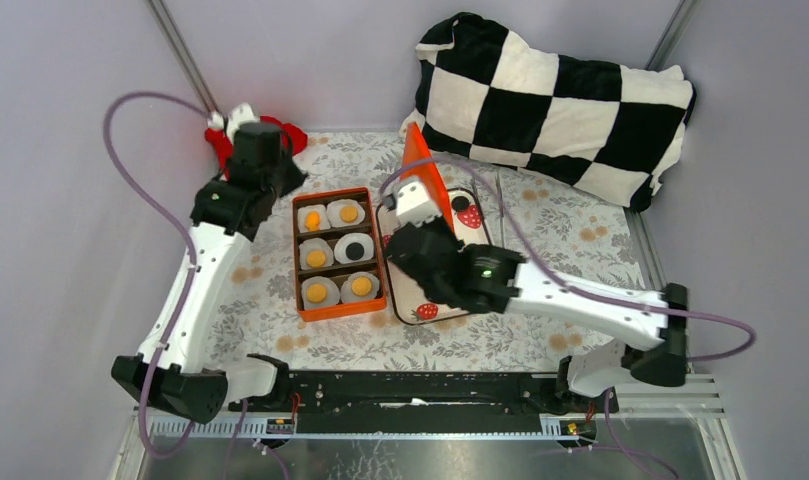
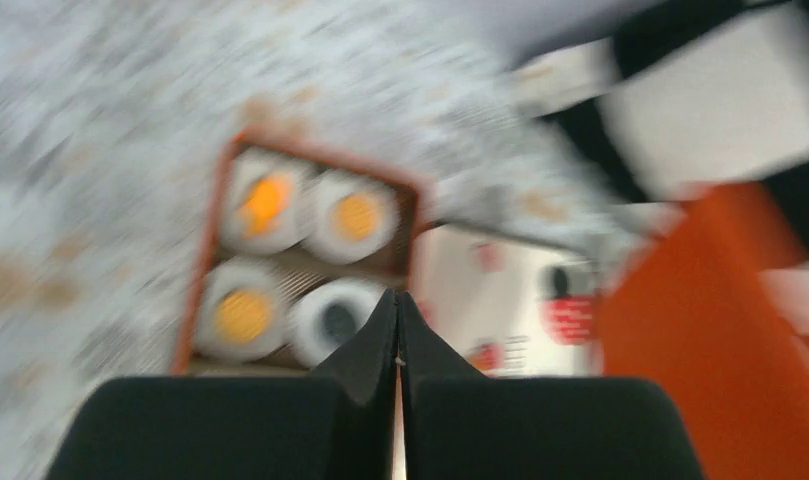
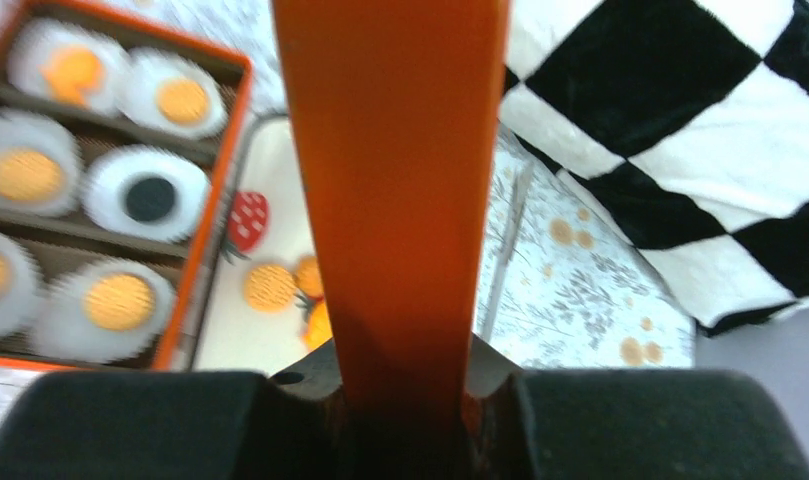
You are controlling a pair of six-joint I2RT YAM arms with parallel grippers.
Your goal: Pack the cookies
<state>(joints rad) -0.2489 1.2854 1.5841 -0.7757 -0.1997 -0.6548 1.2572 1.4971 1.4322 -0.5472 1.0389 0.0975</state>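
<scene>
**Top view.** The orange box (image 1: pixel 342 312) sits left of centre on the floral tabletop (image 1: pixel 540 230). It holds six white paper cups (image 1: pixel 340 245), each with one of the cookies (image 1: pixel 316 258) in it: five are orange and the middle-right one is black. Your right arm (image 1: pixel 580 295) lies across the strawberry tray (image 1: pixel 408 295) and hides most of it. An orange panel (image 1: pixel 425 165) stands on edge at that arm's tip. Your left arm (image 1: pixel 205 270) covers most of a red item (image 1: pixel 217 143) in the upper left, so you cannot tell what it is. A checkered pillow (image 1: pixel 555 105) fills the upper right.

**Left wrist.** The whole picture is smeared. The left gripper (image 2: pixel 397 295) has its jaws pressed together with nothing between them. Beyond them you can make out four cups in the box. The small dark marks by the tray's strawberry print are too blurred to read.

**Right wrist.** The right gripper (image 3: pixel 400 400) has its jaws clamped on the lower end of the orange panel, which rises up the centre of the frame and blocks what lies behind it. At lower centre three more cookies (image 3: pixel 270 287) lie loose on the tray, one of them partly behind the panel. The box is cut off at the left edge.
</scene>
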